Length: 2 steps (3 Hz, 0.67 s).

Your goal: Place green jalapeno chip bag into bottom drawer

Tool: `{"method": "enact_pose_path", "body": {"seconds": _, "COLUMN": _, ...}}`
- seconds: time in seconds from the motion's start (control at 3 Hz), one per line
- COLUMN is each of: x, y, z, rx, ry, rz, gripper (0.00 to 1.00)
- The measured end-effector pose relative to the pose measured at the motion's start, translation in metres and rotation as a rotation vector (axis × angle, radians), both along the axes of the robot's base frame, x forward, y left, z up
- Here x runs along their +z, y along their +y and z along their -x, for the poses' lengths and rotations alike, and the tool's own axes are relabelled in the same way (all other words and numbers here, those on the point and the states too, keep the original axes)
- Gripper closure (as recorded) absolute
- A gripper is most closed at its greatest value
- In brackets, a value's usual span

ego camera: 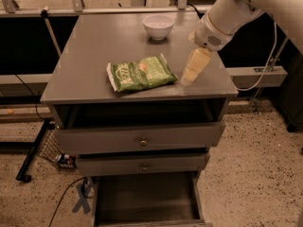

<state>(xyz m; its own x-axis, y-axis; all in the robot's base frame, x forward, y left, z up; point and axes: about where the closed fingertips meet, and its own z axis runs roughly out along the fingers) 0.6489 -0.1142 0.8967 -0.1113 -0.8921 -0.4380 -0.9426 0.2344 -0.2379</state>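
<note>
Your gripper (pixel 187 78) hangs right of center, just beside the chip bag (pixel 142 73) and empty; I cannot tell how far the jaws are open. A glancing grab could shove the bag off the table (pixel 94 41), short of the bottom drawer (pixel 144 200).

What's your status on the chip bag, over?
Gripper low beside green jalapeno chip bag. Bag flat on cabinet top, ungrasped. Bottom drawer open. White bowl behind, not blocking.
</note>
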Motion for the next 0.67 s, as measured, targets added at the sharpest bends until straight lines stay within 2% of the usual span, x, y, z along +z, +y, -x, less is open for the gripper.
{"method": "enact_pose_path", "body": {"seconds": 0.33, "x": -0.019, "y": 0.013, "z": -0.017, "rx": -0.026, "ry": 0.017, "rz": -0.044, "gripper": 0.0}}
{"method": "enact_pose_path", "body": {"seconds": 0.67, "x": -0.037, "y": 0.034, "z": -0.026, "rx": -0.027, "ry": 0.025, "rz": -0.06, "gripper": 0.0}}
